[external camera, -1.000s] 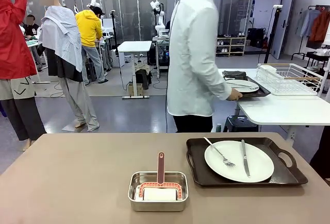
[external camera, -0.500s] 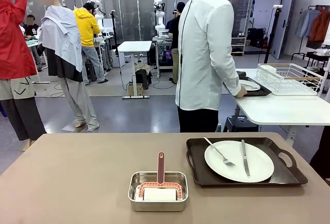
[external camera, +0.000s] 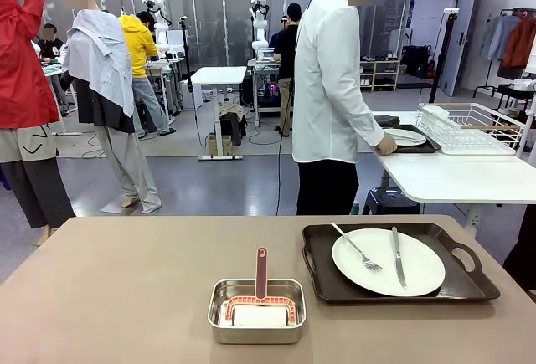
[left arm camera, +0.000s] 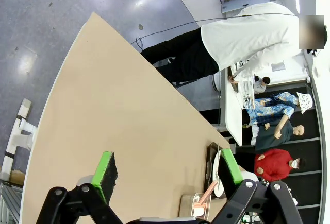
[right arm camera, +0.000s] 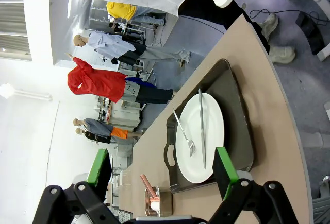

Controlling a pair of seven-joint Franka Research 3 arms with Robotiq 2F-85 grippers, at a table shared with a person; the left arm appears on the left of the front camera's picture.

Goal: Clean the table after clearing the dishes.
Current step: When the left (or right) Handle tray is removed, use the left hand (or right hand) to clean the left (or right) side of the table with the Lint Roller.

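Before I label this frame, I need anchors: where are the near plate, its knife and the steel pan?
near plate point(external camera: 423, 274), front view, bare right part of its surface.
knife point(external camera: 399, 259), front view, middle of its length.
steel pan point(external camera: 256, 333), front view, near wall.

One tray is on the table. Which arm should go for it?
Right. The right gripper is open, looking straight at the tray close ahead; the left gripper faces bare table, the tray far off.

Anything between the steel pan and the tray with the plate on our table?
No. In the front view a narrow bare strip of table separates the steel pan from the tray.
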